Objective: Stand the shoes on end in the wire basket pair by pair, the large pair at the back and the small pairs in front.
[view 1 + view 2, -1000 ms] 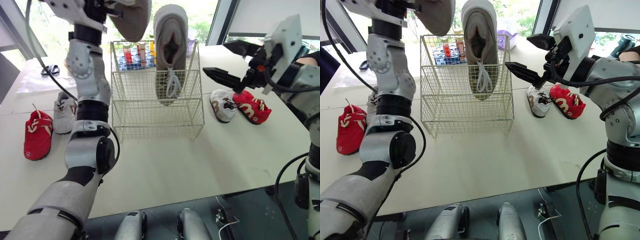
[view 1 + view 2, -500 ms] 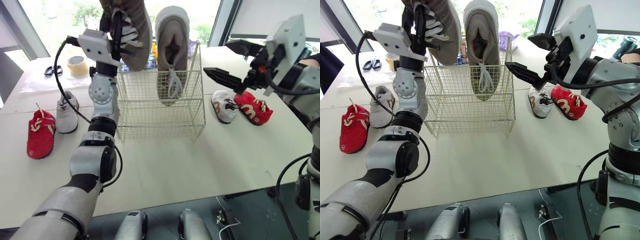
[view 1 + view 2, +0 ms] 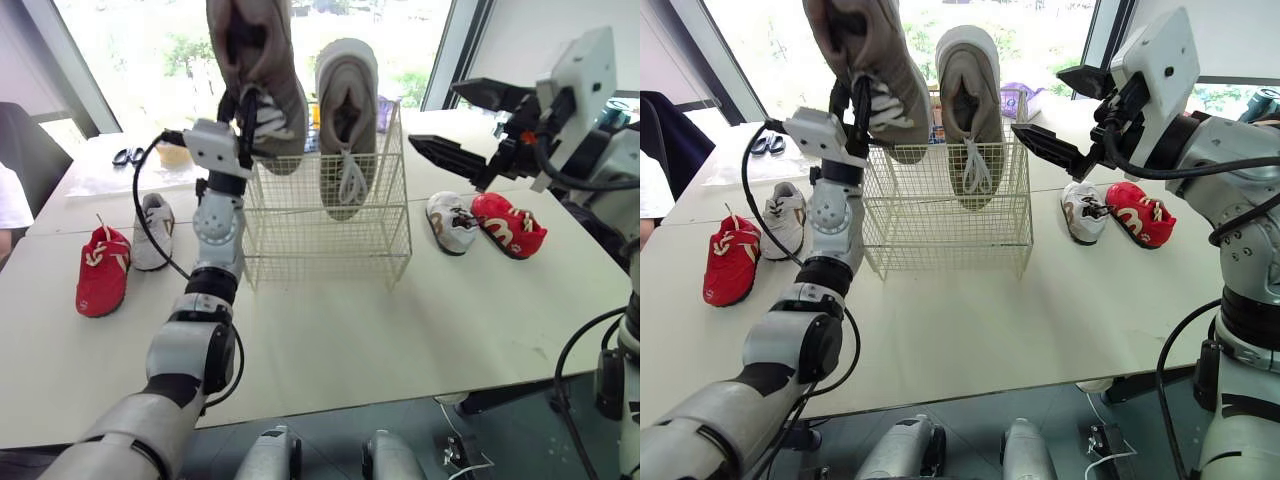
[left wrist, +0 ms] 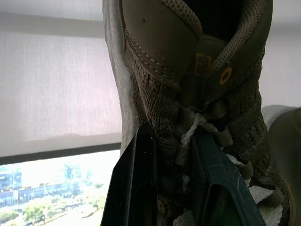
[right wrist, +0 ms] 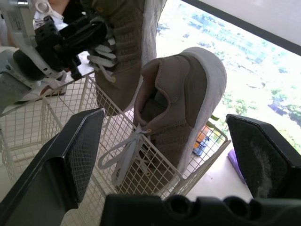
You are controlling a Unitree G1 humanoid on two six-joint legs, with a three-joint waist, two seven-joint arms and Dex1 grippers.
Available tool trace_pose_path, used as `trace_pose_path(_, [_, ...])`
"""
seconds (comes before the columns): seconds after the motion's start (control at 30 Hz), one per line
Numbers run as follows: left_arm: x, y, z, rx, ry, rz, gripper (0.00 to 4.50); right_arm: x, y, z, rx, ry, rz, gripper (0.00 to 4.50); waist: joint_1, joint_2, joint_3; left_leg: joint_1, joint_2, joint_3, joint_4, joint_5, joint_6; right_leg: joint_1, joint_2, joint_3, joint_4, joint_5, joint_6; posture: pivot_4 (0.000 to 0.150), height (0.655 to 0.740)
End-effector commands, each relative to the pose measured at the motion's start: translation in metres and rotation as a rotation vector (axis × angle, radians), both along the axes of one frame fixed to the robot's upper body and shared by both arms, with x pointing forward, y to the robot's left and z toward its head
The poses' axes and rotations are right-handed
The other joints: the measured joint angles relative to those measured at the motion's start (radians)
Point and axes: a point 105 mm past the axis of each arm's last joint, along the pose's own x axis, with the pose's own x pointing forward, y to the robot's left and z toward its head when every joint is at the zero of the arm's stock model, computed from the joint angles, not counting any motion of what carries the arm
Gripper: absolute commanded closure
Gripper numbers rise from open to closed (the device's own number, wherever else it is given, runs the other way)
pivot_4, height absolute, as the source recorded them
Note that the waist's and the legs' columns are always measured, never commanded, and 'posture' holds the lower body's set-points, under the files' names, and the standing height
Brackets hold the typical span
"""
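Observation:
A white wire basket [image 3: 330,235] stands mid-table. One large tan shoe [image 3: 345,120] stands on end in its back right part, laces hanging. My left gripper [image 3: 248,112] is shut on the second large tan shoe [image 3: 255,70], holding it upright above the basket's back left corner; in the left wrist view the fingers [image 4: 136,188] pinch its laced tongue [image 4: 197,108]. My right gripper [image 3: 468,130] hovers open to the right of the basket, empty. A small red shoe [image 3: 103,283] and a small white shoe [image 3: 152,217] lie left; another white shoe [image 3: 450,220] and red shoe [image 3: 510,225] lie right.
Scissors [image 3: 128,156] and a tape roll [image 3: 172,155] lie on the table's far left behind the basket. Bottles and small items [image 3: 932,130] sit behind the basket. A person's sleeve [image 3: 12,205] shows at the left edge. Windows stand beyond the table.
My left gripper has turned the tan shoe slightly, heel still on top, and lowered it toward the basket's left side. The camera has pulled back. The right gripper has held still.

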Motion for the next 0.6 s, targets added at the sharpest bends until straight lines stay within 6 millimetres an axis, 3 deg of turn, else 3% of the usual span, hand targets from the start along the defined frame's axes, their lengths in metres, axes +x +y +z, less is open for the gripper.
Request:
trace_pose_path(0.03, [0.01, 0.001, -0.034, -0.004, 0.149, -0.021, 4.21, -0.007, -0.002, 0.011, 0.005, -0.053, -0.002, 0.0, 0.0, 0.0, 0.0, 0.0, 0.0, 0.0, 0.0, 0.0, 0.0, 0.0, 0.0, 0.0, 0.0, 0.0, 0.0, 0.15, 0.74])
trace_pose_path(0.1, [0.011, 0.001, -0.036, -0.011, 0.167, -0.037, 4.21, -0.007, -0.002, 0.01, 0.004, -0.052, -0.002, 0.0, -0.001, 0.0, 0.0, 0.0, 0.0, 0.0, 0.0, 0.0, 0.0, 0.0, 0.0, 0.0, 0.0, 0.0, 0.0, 0.15, 0.74])
trace_pose_path(0.37, [0.007, 0.004, -0.034, -0.048, 0.192, -0.078, 0.22, -0.005, -0.001, 0.008, 0.004, -0.051, 0.002, 0.0, 0.008, 0.0, 0.0, -0.001, 0.0, 0.0, 0.001, -0.001, 0.001, 0.0, 0.0, 0.0, -0.001, 0.0, 0.0, 0.15, 0.74])
trace_pose_path(0.4, [0.006, 0.005, -0.032, -0.058, 0.194, -0.088, 0.03, -0.005, -0.001, 0.008, 0.005, -0.051, 0.002, 0.0, 0.009, 0.0, 0.0, -0.001, 0.0, 0.0, 0.001, -0.001, 0.001, 0.0, 0.0, 0.0, -0.001, 0.0, 0.0, 0.15, 0.74])
trace_pose_path(0.6, [-0.011, 0.006, -0.014, -0.081, 0.164, -0.161, 0.03, -0.005, -0.001, 0.007, 0.005, -0.049, 0.002, 0.0, 0.015, -0.002, 0.001, -0.002, 0.0, 0.0, 0.001, -0.001, 0.001, -0.001, 0.0, 0.0, -0.003, 0.0, 0.0, 0.15, 0.74])
